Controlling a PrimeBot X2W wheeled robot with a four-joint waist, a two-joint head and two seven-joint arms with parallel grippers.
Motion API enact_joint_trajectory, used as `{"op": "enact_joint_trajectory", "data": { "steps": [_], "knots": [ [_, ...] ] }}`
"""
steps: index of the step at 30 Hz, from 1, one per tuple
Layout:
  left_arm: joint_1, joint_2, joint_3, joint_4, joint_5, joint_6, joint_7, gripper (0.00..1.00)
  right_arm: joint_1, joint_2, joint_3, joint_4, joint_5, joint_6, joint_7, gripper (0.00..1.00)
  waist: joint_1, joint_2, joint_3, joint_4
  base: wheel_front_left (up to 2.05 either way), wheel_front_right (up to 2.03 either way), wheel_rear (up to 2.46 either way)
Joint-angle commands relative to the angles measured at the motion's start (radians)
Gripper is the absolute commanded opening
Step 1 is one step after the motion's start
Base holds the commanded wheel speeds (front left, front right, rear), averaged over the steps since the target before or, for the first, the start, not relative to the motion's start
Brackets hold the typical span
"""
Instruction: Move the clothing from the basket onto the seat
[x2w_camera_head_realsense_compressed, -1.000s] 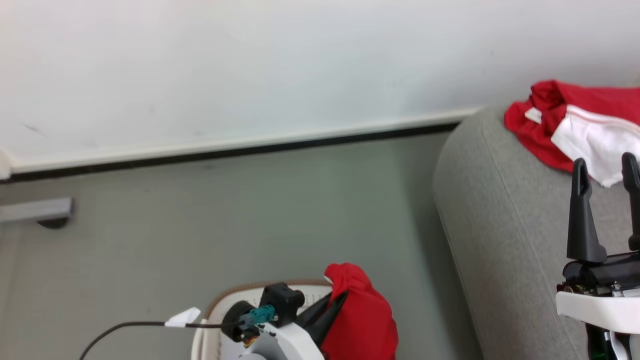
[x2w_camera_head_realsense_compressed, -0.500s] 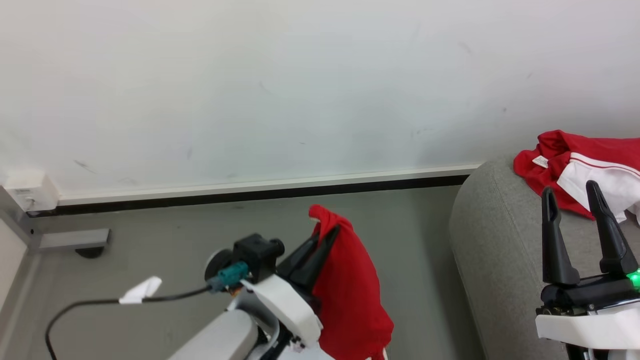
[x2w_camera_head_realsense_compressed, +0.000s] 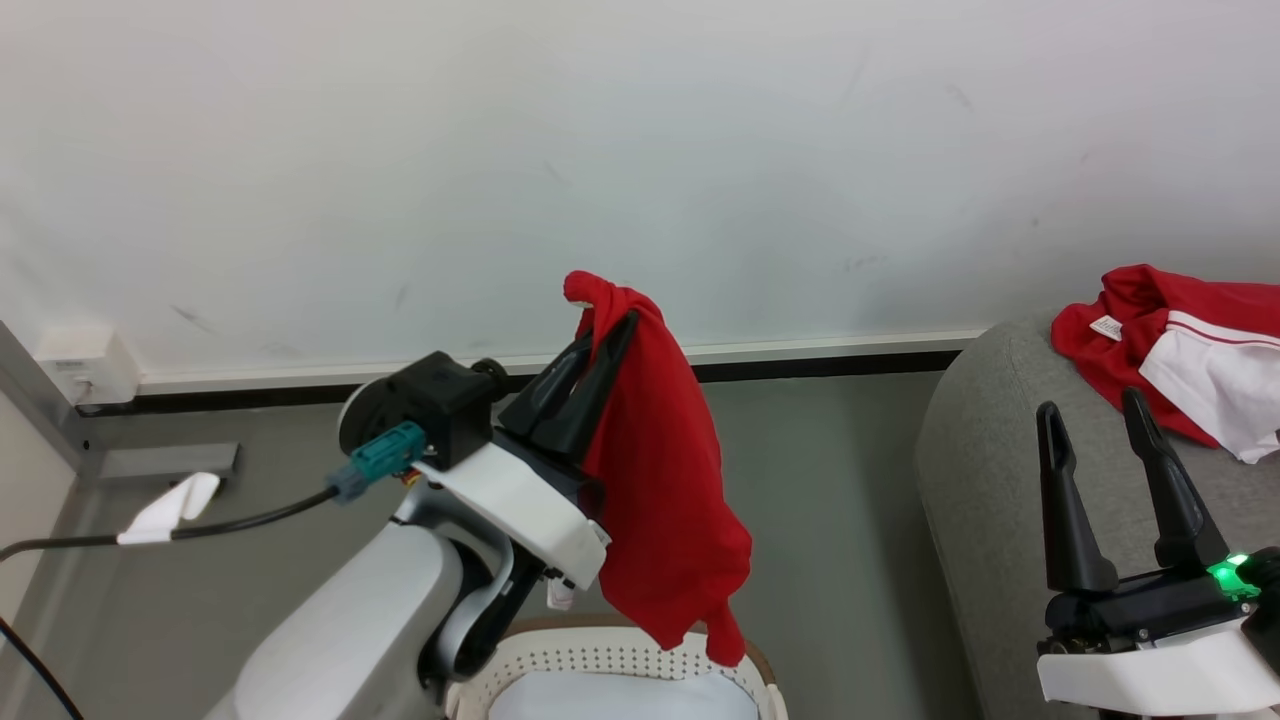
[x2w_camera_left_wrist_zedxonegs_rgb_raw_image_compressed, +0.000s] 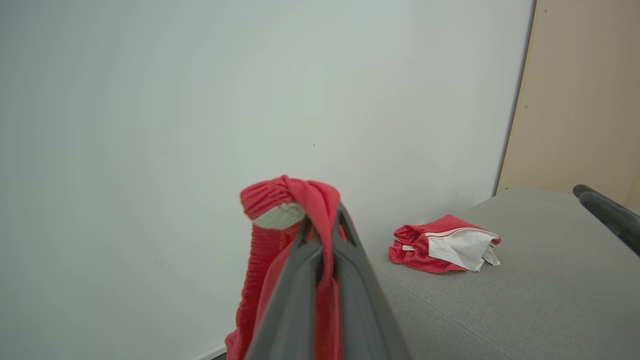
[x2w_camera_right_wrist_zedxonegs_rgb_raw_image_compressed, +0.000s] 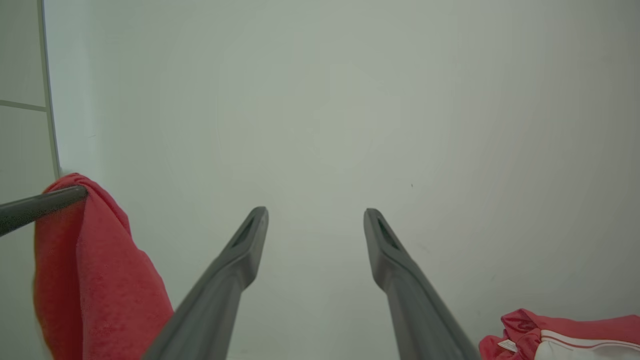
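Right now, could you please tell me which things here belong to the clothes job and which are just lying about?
Part of the job:
- hanging red garment
- red-and-white garment lying on the seat
- basket
- seat

Just lying about:
- white sheet inside the basket
- white box on the wall
- grey bracket at the foot of the wall

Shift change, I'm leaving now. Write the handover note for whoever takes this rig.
Left gripper: shut on a red garment, raised, hanging over the basket.
Right gripper: open, empty, over the seat.
Done: a red-and-white garment lies on the seat.
Left: pass the held garment to the right gripper and lay it on the seat. The basket shows a pale sheet; its inside is partly out of frame, so check it for more clothing.
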Motion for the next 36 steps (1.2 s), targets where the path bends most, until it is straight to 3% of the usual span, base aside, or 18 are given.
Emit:
{"op": "enact_joint_trajectory", "data": {
  "steps": [1, 14, 21, 30, 36],
  "knots": [
    [-0.004, 0.006, 0.006, -0.017, -0.003, 0.009, 0.002, 0.00, 0.010, -0.004, 0.004, 0.006, 0.006, -0.002, 0.001, 1.00, 0.0001, -0.0001, 0.001, 0.002, 0.00, 0.00, 0.00],
    [0.021, 0.012, 0.003, -0.052, -0.016, 0.032, 0.013, 0.00, -0.003, -0.010, 0.100, 0.036, 0.023, -0.002, 0.001, 1.00, 0.0001, -0.0001, -0.007, 0.010, 0.00, 0.00, 0.00],
    [0.029, 0.005, -0.012, -0.053, -0.015, 0.035, 0.020, 0.00, -0.032, -0.008, 0.249, 0.060, 0.035, -0.002, 0.008, 1.00, 0.0001, -0.0001, -0.012, 0.021, 0.00, 0.00, 0.00],
    [0.019, -0.032, -0.061, -0.052, -0.004, 0.024, 0.034, 0.00, -0.095, 0.029, 0.442, 0.188, 0.082, -0.002, 0.016, 1.00, 0.0001, -0.0001, -0.023, 0.073, 0.00, 0.00, 0.00],
    [0.019, -0.066, -0.094, -0.059, -0.011, 0.014, 0.036, 0.00, -0.133, 0.059, 0.460, 0.319, 0.100, -0.002, 0.011, 1.00, 0.0001, -0.0001, -0.032, 0.122, 0.00, 0.00, 0.00]
  ]
}}
